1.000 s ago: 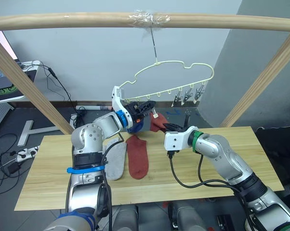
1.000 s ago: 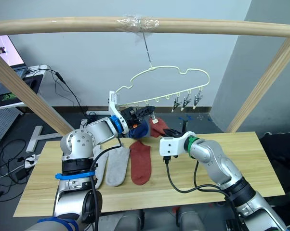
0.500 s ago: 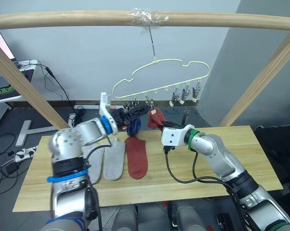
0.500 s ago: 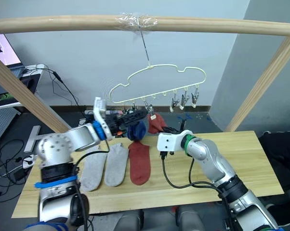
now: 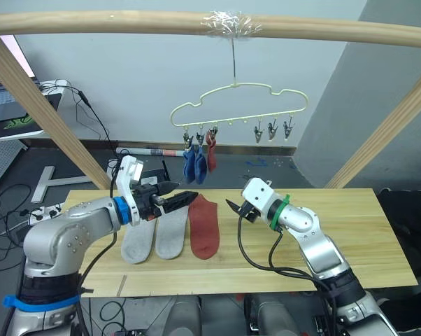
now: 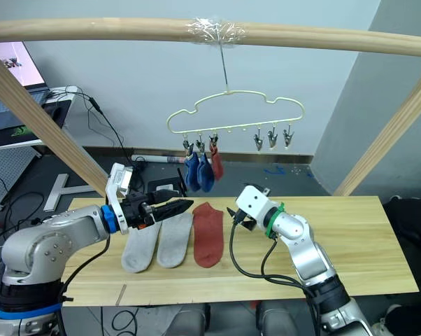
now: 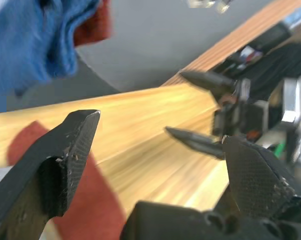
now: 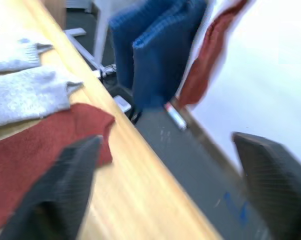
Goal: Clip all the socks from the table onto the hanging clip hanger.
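Note:
The pale yellow-green clip hanger point(image 5: 238, 105) hangs from the top pole. Two blue socks point(image 5: 194, 164) and one rust red sock point(image 5: 211, 143) hang from its three left clips; the three right clips point(image 5: 271, 130) are bare. On the plank table point(image 5: 364, 238) lie two light grey socks point(image 5: 154, 234) and a second red sock point(image 5: 204, 226), side by side. My left gripper point(image 5: 182, 193) hovers open over the grey socks, holding nothing. Just right of the flat red sock, my right gripper point(image 5: 233, 210) is open and empty too; its wrist view shows the hung socks point(image 8: 150, 55) ahead.
A wooden frame surrounds the table: a top pole point(image 5: 126, 21) and slanted side poles point(image 5: 43, 105). A black cable point(image 5: 266, 262) trails from my right wrist across the tabletop. Bare planks stretch to the right of my right arm.
The red sock that my right gripper held up at the hanger now hangs from the third clip. Both grippers have opened and dropped back towards the table. The camera has also shifted.

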### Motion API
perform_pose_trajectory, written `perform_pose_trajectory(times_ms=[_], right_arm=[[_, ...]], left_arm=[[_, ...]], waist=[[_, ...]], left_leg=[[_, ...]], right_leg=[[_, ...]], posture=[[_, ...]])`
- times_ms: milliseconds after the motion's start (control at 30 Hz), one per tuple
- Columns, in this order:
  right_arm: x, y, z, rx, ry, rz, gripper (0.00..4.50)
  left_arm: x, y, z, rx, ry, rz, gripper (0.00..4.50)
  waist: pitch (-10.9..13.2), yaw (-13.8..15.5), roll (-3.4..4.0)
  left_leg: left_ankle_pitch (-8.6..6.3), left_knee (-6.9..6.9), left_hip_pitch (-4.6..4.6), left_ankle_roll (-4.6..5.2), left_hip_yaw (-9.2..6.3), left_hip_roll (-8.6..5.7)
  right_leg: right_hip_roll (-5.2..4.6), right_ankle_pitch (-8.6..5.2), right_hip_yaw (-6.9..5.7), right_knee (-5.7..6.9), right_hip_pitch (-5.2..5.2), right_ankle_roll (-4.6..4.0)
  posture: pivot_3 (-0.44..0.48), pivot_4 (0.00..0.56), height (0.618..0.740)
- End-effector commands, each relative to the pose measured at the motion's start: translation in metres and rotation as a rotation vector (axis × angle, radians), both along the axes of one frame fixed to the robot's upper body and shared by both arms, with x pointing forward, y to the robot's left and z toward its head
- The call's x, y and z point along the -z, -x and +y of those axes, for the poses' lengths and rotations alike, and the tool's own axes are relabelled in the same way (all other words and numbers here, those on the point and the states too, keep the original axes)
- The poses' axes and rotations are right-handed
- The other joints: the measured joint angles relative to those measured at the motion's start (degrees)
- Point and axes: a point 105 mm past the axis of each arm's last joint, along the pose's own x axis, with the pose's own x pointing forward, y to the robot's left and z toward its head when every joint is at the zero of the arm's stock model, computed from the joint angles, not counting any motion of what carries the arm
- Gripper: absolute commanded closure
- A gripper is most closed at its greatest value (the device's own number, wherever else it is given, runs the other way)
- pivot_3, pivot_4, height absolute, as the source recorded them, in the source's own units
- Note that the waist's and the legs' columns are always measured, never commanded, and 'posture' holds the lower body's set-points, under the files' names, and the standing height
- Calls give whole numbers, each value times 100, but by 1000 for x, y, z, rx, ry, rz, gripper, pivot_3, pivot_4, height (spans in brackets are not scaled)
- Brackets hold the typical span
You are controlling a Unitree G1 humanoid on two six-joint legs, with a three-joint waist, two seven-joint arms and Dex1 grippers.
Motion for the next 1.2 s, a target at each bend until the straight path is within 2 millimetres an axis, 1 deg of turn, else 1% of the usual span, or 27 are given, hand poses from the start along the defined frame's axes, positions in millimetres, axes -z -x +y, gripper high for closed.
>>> perform_pose_trajectory(times_ms=[33,133,200,300,333,367,433,467,500,700,833,967,1200], right_arm=[[-41,1,-13,161,-184,-46,20],[-58,1,-16,254,-262,-70,626],[-65,1,-16,284,-276,-92,1260],[-71,-1,-17,327,-297,-111,1260],[-72,-2,-15,329,-299,-114,1620],[-74,-4,-14,334,-299,-120,1772],[-77,-7,-13,341,-299,-125,2426],[-78,-9,-12,344,-303,-126,2426],[-79,-12,-13,353,-313,-122,2426],[-86,-29,-10,362,-355,-111,2426],[-87,-40,-4,361,-391,-84,2426],[-88,-50,-3,373,-432,-57,2426],[-99,-61,2,363,-452,-81,2426]], left_arm=[[-22,1,-11,39,-70,-245,0],[-26,1,-13,62,-112,-351,0],[-27,1,-15,81,-121,-395,0],[-28,-2,-15,88,-127,-445,0],[-30,-4,-16,86,-125,-458,0],[-31,-6,-17,84,-120,-467,0],[-34,-8,-19,84,-111,-480,0],[-35,-8,-19,85,-107,-485,0],[-36,-9,-21,88,-105,-488,0],[-42,-9,-26,85,-86,-513,0],[-44,-10,-26,76,-80,-518,0],[-47,-11,-27,70,-74,-525,0],[-48,-10,-28,62,-66,-527,0]], waist=[[1,12,3],[1,9,4],[2,10,5],[2,9,5],[2,8,5],[2,6,5],[2,2,5],[2,1,5],[2,-3,5],[0,-72,4],[0,-125,4],[0,-135,5],[0,-135,5]], left_leg=[[0,0,0,0,1,2],[0,-3,-4,0,10,8],[-1,-3,-11,0,13,7],[-1,-7,-21,1,21,7],[-1,-9,-21,1,21,7],[-1,-10,-23,1,22,8],[-1,-9,-24,2,22,8],[-1,-9,-24,2,22,9],[-1,-9,-23,2,22,9],[-1,-9,-23,2,21,9],[-1,-8,-23,3,21,9],[-1,-9,-22,3,19,12],[-1,-9,-22,4,20,12]], right_leg=[[2,-2,1,1,-3,-3],[7,-3,6,3,-14,-5],[8,-3,7,3,-21,-5],[7,-3,11,3,-37,-4],[8,-3,11,3,-38,-5],[8,-3,11,4,-42,-5],[10,-3,10,7,-43,-4],[11,-2,10,7,-43,-4],[11,-2,11,8,-43,-4],[13,-2,9,11,-42,-4],[12,-1,9,14,-42,-4],[15,-1,7,16,-42,-4],[15,0,7,16,-42,-5]], posture=[[224,188,740],[220,188,740],[220,188,740],[220,188,740],[220,188,740],[220,188,740],[220,188,740],[220,188,740],[193,174,740],[197,177,740],[205,182,740],[218,187,740],[217,190,740]])
